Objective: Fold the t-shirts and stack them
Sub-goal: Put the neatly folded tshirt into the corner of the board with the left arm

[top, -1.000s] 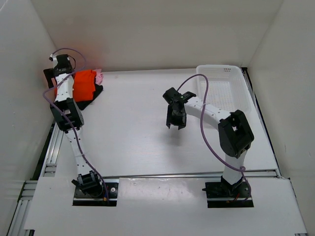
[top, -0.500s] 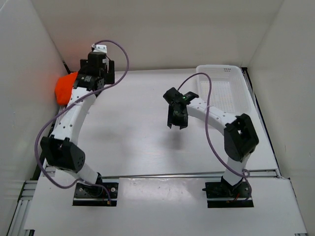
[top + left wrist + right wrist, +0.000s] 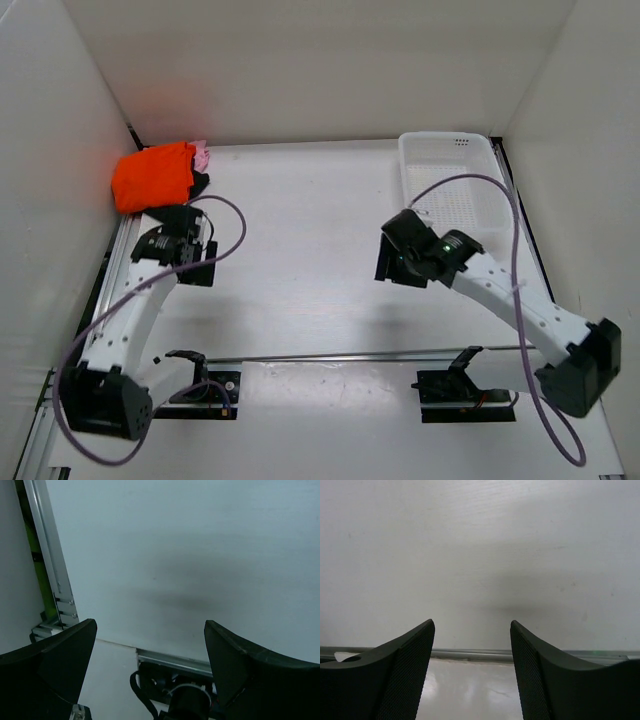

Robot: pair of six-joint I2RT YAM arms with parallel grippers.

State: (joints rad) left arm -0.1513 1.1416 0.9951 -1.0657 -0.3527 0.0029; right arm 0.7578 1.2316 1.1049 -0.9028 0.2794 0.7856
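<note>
Shirts sit in one lump at the 10 o'clock corner of the table (image 3: 300,215). The orange t-shirt (image 3: 152,177) is on top, folded into a compact bundle. A scrap of the pink t-shirt (image 3: 203,156) shows at its 2 o'clock edge and a scrap of the black t-shirt (image 3: 201,184) at its 4 o'clock edge, both touching the orange one.

The left gripper (image 3: 188,268) is at the table's 9 o'clock side, near the pile at its 6 o'clock and clear of the cloth. In the left wrist view its fingers (image 3: 55,662) are spread wide with nothing between them, over bare table and a metal rail (image 3: 50,580).

The right gripper (image 3: 388,265) is right of table centre, at 7 o'clock from the white mesh basket (image 3: 445,138) in the 2 o'clock corner. Its fingers (image 3: 395,675) are parted and empty, over bare table.
</note>
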